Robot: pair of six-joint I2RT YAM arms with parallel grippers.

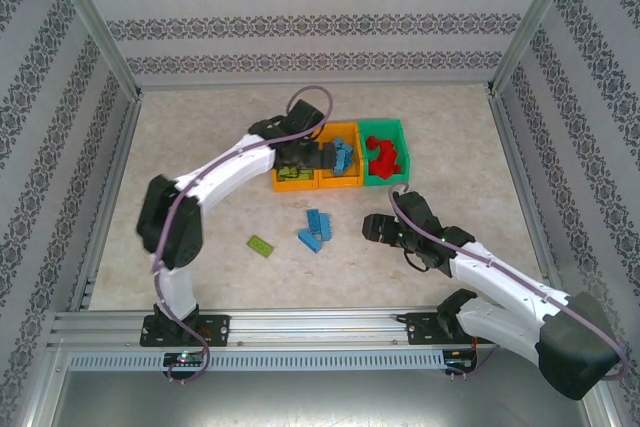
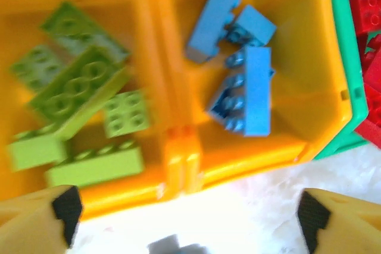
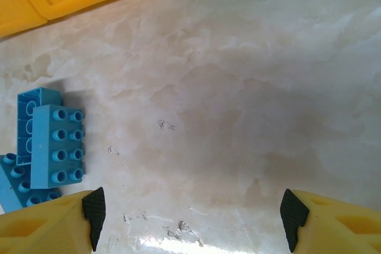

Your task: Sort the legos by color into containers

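Top view: left gripper (image 1: 305, 157) over orange bins (image 1: 295, 185); right gripper (image 1: 370, 228) just right of loose blue legos (image 1: 315, 230); lime lego (image 1: 263, 245) left of them.
Left wrist: left gripper spread, empty; lime legos (image 2: 77, 99) in left bin, sorted blue legos (image 2: 244, 87) in middle bin, red legos (image 2: 369, 22) in green bin (image 2: 339, 57).
Right wrist: right gripper spread, empty; loose blue legos at left on table (image 3: 238, 87).

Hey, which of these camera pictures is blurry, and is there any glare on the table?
Left wrist view: motion-blurred, the lime bricks smeared, the table washed out white. Right wrist view: sharp on the blue bricks, a bright glare patch on the table near the bottom edge. Top external view: evenly lit.
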